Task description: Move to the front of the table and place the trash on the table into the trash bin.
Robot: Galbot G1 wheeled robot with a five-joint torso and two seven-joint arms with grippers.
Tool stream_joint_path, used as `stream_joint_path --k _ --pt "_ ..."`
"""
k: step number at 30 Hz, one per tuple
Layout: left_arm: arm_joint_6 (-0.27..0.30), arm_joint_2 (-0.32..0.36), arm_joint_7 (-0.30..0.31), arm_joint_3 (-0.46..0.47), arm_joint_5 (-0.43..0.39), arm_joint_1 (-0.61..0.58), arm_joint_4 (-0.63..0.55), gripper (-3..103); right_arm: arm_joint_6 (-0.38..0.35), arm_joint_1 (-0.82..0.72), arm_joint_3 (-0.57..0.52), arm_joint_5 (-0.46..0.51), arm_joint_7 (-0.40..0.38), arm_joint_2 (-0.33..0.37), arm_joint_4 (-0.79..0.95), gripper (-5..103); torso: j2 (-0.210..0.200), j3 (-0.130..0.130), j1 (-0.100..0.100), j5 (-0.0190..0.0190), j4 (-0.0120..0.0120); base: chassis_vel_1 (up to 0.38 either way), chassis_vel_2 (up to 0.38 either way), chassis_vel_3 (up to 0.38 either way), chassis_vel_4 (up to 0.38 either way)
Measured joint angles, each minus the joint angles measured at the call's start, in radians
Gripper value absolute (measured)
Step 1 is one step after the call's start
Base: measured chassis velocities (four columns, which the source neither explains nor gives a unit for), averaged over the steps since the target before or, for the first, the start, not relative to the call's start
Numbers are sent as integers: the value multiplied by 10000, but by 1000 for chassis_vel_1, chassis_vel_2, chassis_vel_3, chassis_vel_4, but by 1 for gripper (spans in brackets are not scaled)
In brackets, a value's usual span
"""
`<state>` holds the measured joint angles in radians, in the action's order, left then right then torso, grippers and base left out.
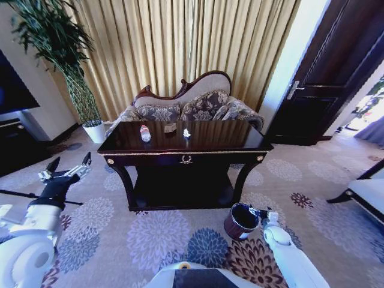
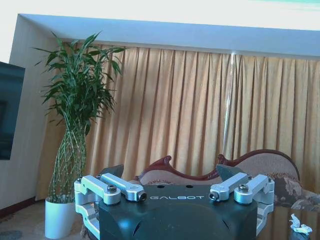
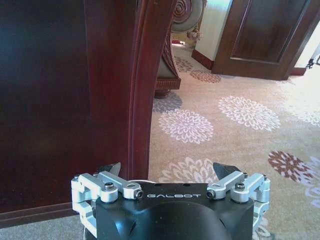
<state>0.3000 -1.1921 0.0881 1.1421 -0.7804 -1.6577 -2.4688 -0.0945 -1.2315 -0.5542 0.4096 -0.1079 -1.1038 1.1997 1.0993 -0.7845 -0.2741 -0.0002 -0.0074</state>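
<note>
The dark glossy table (image 1: 240,144) stands straight ahead. On its top lie a clear bottle (image 1: 145,133) with a red cap, a small brownish carton (image 1: 170,128) and a crumpled white scrap (image 1: 186,133) (image 2: 300,226). The round dark trash bin (image 1: 241,221) sits on the carpet by the table's front right leg (image 3: 145,85). My left gripper (image 1: 69,165) (image 2: 170,172) hangs open and empty, left of the table and short of it. Low beside the bin, my right gripper (image 1: 259,212) (image 3: 167,170) is open and empty, close to that leg.
A sofa (image 1: 192,105) stands behind the table before gold curtains. A tall plant in a white pot (image 1: 94,132) is at the back left, a black TV stand (image 1: 12,144) at the far left. A dark door (image 1: 324,78) and a chair (image 1: 366,192) are on the right.
</note>
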Motion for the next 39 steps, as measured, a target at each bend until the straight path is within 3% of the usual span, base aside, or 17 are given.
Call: stream_joint_path --k 7,12,21,32,39 --pt "22 -14 4 -73 -44 25 -15 100 -45 -200 -235 467 8 185 891 100 0 0 0 3 0 0 0 0 0" --pt "31 -83 6 -201 -25 54 23 100 -761 -935 -806 1705 -170 569 4573 100 0 1 0 -3 3 0 0 0 0" --pt "31 -65 7 -200 -3 15 41 100 -1810 -1403 -1170 2642 -721 836 8369 100 0 0 0 -2 1 0 0 0 0" --pt "6 -53 -44 -158 2 -5 128 100 -2003 -1744 -1191 2589 -840 1039 9901 100 0 1 1 0 0 0 0 0 0" --pt "223 64 -57 -189 4 57 166 100 -1988 -1772 -1175 2575 -495 1041 10374 100 0 1 1 -1 0 0 0 0 0"
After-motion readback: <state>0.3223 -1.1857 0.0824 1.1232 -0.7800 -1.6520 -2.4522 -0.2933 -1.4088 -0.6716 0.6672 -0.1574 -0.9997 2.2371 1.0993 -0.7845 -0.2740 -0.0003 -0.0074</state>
